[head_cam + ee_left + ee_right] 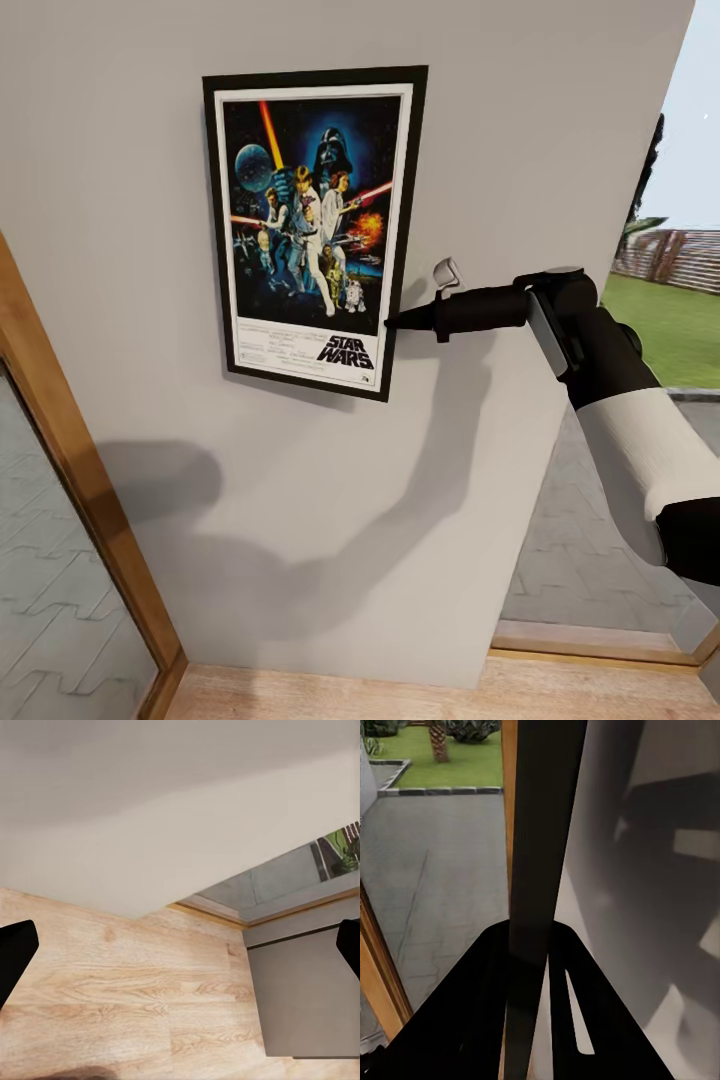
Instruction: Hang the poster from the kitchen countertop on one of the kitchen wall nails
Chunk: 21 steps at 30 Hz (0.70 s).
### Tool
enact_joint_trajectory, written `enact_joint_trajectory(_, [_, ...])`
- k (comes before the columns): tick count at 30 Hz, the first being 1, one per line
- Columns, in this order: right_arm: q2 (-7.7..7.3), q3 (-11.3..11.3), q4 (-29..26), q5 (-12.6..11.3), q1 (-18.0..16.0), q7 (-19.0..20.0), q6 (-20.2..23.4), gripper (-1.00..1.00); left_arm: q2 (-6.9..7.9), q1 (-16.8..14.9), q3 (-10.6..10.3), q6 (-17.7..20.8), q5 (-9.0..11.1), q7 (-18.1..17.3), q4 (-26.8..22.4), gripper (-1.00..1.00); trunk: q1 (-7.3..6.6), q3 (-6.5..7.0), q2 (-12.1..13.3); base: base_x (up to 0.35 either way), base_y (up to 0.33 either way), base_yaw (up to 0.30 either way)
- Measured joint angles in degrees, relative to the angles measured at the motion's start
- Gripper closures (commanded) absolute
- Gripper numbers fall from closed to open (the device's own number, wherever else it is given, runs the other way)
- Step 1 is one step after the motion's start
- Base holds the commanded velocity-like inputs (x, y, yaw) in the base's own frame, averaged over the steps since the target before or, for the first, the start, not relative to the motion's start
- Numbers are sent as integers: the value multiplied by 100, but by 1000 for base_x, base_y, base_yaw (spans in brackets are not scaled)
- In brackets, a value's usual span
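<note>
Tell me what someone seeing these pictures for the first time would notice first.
The colourful poster stands out first, held just off the plain off-white wall, slightly tilted. Next is the right gripper, reaching in from the right with its jaws closed on the poster's right edge near the lower corner. In the right wrist view that dark frame edge runs straight between the jaws.

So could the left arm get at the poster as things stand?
Probably not without moving first. The left gripper hangs open, pointed down at the wooden floor, while the poster is high up by the wall, its right edge already pinched by the right gripper.
</note>
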Motion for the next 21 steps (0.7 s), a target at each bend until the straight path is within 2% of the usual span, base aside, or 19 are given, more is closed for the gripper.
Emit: enact_joint_trajectory(21, [0, 22, -32, -14, 68, 39, -123, 100, 0, 0, 2, 0, 0, 0, 0, -100, 0, 0, 0, 0, 0, 0])
